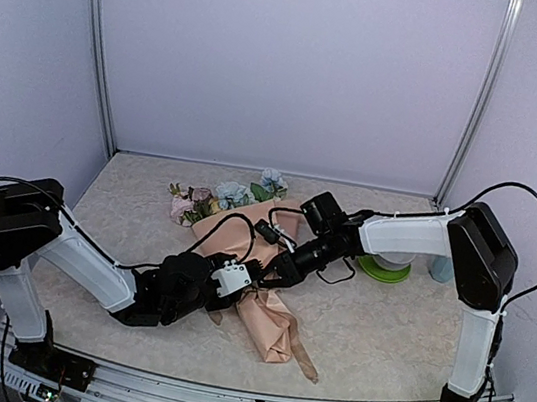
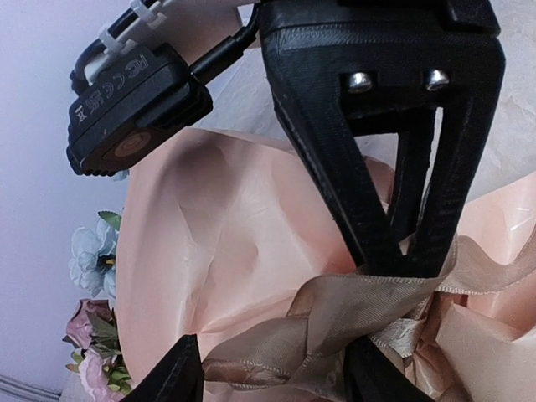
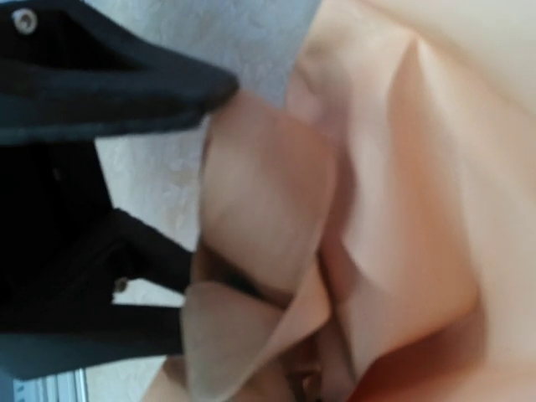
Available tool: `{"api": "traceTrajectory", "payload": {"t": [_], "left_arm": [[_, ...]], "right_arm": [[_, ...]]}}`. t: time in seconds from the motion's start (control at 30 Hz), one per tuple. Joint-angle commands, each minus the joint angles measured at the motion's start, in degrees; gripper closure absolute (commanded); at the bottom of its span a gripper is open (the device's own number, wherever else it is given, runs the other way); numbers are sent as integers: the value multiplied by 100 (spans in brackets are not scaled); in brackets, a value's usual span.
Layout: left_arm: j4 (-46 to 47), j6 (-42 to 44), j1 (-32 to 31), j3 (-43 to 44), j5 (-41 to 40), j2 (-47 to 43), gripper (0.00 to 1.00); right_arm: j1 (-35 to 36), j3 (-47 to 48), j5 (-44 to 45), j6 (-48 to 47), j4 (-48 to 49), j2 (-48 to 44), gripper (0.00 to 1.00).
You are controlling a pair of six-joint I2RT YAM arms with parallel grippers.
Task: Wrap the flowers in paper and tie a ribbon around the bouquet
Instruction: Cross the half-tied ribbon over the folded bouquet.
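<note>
The bouquet lies slanted on the table, its flowers (image 1: 224, 194) at the far left and the peach paper (image 1: 270, 328) narrowing to a tail at the near right. A beige ribbon (image 1: 304, 358) trails past the tail. Both grippers meet over the cone's middle. My left gripper (image 1: 237, 279) is open; in its wrist view the ribbon (image 2: 335, 314) lies loose across the gap of the left gripper (image 2: 272, 377). My right gripper (image 2: 408, 255) comes down from above, its tips part open at the ribbon. The right wrist view shows creased paper (image 3: 435, 167) and a ribbon loop (image 3: 218, 343).
A green lid or dish (image 1: 383, 269) and a pale blue cup (image 1: 440, 269) stand at the far right, behind my right forearm. Lilac walls with metal posts (image 1: 102, 65) close in the table on three sides. The left gripper's fingers (image 3: 151, 92) fill the right wrist view's left side.
</note>
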Motion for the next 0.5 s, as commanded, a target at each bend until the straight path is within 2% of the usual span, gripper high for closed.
{"api": "traceTrajectory", "payload": {"t": [0.0, 0.27, 0.47], "left_arm": [[377, -73, -32, 200, -290, 329, 44], [377, -243, -50, 161, -291, 400, 43], [429, -355, -49, 147, -319, 461, 43]], "right_arm": [[-45, -72, 63, -133, -251, -213, 76], [-399, 289, 92, -338, -558, -464, 74], [-405, 797, -64, -412, -710, -17, 75]]}}
